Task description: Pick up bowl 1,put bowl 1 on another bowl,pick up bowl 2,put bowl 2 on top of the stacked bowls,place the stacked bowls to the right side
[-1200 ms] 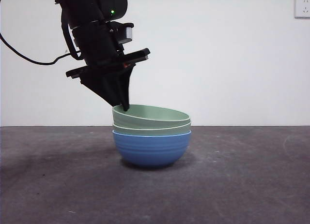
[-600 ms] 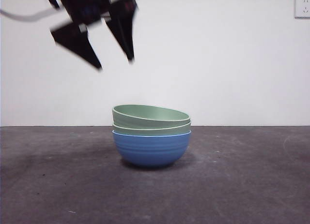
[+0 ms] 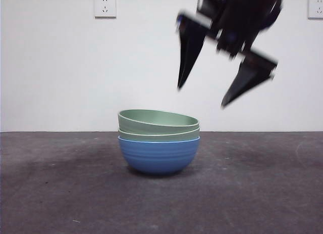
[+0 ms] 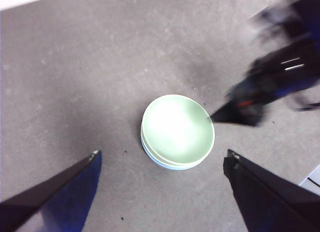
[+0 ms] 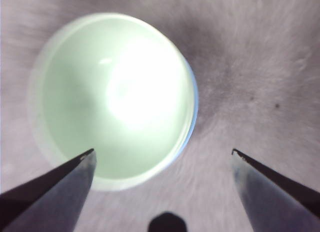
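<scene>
Three bowls stand stacked mid-table: the blue bowl [image 3: 159, 155] at the bottom, a pale green bowl [image 3: 159, 136] nested in it, and a second pale green bowl [image 3: 156, 122] on top, slightly tilted. My right gripper [image 3: 201, 96] hangs open above and to the right of the stack, blurred with motion and touching nothing. In its wrist view, the right gripper [image 5: 162, 151] has the stack [image 5: 115, 96] close below. My left gripper [image 4: 162, 153] is open and high above the stack [image 4: 177, 132], out of the front view. The left wrist view also catches the right gripper's fingers [image 4: 240, 111] near the rim.
The dark grey table [image 3: 262, 193] stretches to both sides of the stack. Behind it is a white wall with one outlet [image 3: 105, 6] at upper left and another outlet [image 3: 315, 7] at upper right.
The left gripper let go of the top green bowl, rose and left the front view. The right gripper has come in from the upper right. The bowls have not moved.
</scene>
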You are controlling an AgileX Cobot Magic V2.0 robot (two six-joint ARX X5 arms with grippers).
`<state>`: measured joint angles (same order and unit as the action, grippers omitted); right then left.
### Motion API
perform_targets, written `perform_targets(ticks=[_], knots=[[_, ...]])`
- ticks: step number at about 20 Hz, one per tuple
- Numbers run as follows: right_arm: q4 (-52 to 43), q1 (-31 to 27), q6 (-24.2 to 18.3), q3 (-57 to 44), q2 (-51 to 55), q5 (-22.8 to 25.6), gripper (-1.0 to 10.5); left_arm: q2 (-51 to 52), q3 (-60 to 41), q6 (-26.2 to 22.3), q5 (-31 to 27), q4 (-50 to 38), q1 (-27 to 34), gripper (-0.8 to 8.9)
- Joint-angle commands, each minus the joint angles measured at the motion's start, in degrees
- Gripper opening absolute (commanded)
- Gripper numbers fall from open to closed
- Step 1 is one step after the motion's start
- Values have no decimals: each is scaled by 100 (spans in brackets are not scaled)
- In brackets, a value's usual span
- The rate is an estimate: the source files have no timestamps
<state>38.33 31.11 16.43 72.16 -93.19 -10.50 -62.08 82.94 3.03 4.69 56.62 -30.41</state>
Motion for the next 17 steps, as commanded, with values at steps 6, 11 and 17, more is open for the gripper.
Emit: perform_targets(ticks=[6, 11, 17], knots=[[-640, 2, 474, -24, -1047, -304, 436, 85, 4, -76, -4, 262, 11, 411], [-682, 4, 463, -24, -1113, -293, 285, 85, 4, -74, -4, 260, 11, 409], [-702, -2, 404, -24, -1113, -295, 49, 85, 4, -74, -4, 262, 11, 409]])
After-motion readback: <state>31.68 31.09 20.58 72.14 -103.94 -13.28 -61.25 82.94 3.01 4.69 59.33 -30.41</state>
